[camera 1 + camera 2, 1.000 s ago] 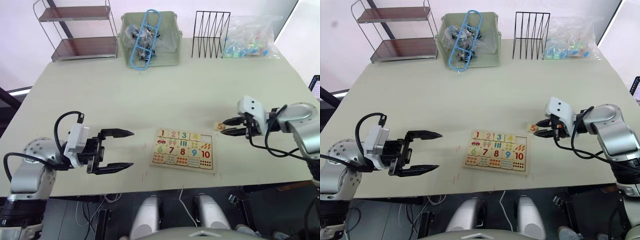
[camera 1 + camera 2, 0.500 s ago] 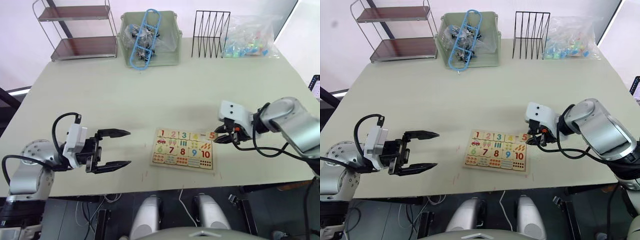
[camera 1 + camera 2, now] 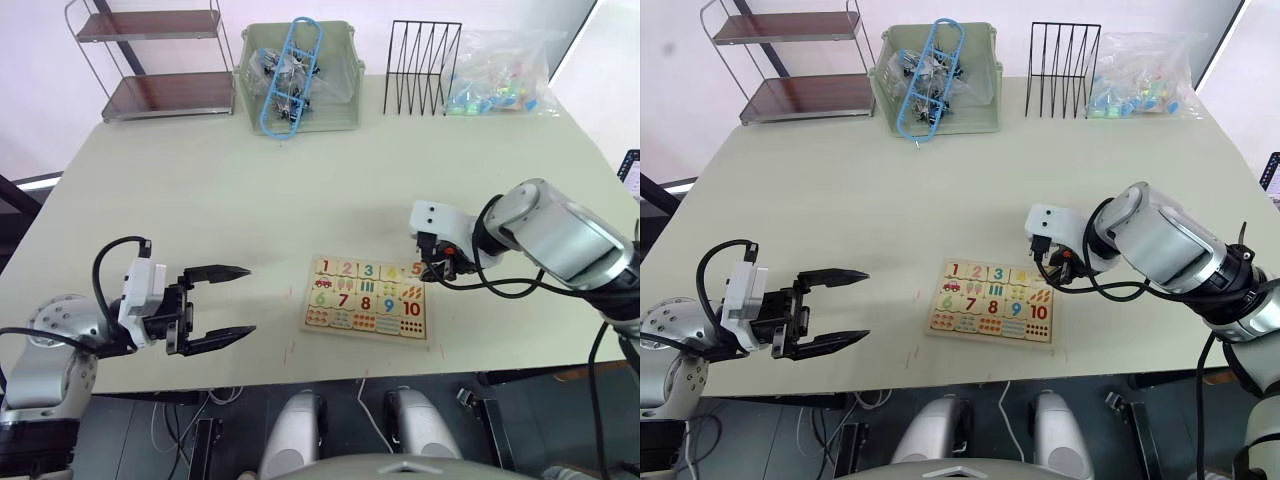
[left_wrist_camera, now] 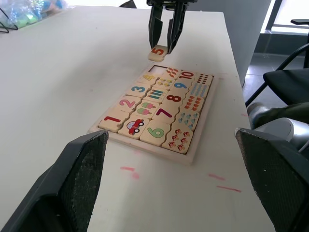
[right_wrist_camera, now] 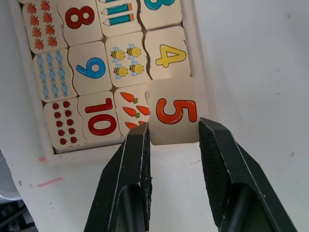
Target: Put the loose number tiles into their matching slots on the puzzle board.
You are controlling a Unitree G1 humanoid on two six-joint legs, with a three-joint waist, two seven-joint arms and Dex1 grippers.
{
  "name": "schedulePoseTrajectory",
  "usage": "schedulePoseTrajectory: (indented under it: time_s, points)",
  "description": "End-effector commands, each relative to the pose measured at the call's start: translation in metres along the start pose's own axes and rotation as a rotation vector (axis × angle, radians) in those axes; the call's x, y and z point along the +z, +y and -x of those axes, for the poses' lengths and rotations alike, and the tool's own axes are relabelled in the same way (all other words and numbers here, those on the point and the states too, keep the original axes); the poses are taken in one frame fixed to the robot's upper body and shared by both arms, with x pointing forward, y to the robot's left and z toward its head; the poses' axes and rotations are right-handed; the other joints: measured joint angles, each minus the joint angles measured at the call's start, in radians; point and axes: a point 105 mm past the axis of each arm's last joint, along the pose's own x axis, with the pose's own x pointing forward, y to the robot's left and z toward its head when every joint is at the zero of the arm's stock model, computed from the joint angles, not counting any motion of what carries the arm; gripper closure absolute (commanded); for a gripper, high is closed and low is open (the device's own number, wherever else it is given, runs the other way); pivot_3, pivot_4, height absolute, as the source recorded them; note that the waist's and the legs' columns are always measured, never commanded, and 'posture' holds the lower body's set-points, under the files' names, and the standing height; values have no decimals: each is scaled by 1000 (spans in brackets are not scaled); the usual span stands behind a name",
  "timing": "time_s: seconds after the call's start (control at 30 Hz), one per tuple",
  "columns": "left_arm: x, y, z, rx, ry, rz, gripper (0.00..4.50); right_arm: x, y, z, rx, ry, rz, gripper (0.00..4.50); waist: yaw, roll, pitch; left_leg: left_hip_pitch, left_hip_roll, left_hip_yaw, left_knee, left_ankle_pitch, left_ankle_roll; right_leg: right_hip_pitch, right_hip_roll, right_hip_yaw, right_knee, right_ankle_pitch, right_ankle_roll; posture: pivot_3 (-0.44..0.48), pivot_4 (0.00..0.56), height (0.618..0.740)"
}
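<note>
Your right gripper's [image 5: 171, 140] jaws are closed on the number 5 tile [image 5: 173, 117], pinching it by two opposite edges, while your left gripper's [image 3: 228, 302] jaws stand wide apart with nothing between them, hovering over the worktop [image 3: 200, 200] well to the left of the puzzle board [image 3: 369, 299].

You hold the 5 tile above the board's far right corner, next to the yellow 4 tile [image 5: 166, 53]. In the right wrist view it overhangs the board's rim and covers the corner of the grid beside the carrots square [image 5: 134, 108]; you cannot tell from the pictures whether it touches the board. In the left wrist view the empty slot [image 4: 161, 68] shows as a bare recess just beneath the tile.

The other tiles of that row already lie in place: the red 1 tile [image 4: 111, 119], the 2 tile [image 4: 128, 103] and the 3 tile [image 4: 139, 89]. The rows with 6 to 10 and the pictures fill the remainder of the grid.

At the far edge of the worktop stand a green bin [image 3: 297, 78], a black wire rack [image 3: 421, 66] and a small shelf [image 3: 160, 60].
</note>
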Motion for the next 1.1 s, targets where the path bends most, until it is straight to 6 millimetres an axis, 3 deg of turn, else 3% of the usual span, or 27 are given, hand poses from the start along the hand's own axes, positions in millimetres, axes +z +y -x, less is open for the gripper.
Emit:
schedulePoseTrajectory:
  time_s: [0.03, 1.1]
  points:
    - [9, -1, 1, 11, -15, -46, 0, 3, -7, 1, -36, 11, 12, 3649, 0, 0, 0, 0, 0, 0, 0, 0, 0, 0, 0, 0, 0, 0, 0, 0, 150, 740]
    - [7, -5, 0, 23, -14, -34, 0, 0, -6, -14, -22, 45, 91, 3649, -1, 0, 0, -1, 0, -1, 0, 0, 0, 0, 0, -1, 0, 0, 0, 0, 150, 740]
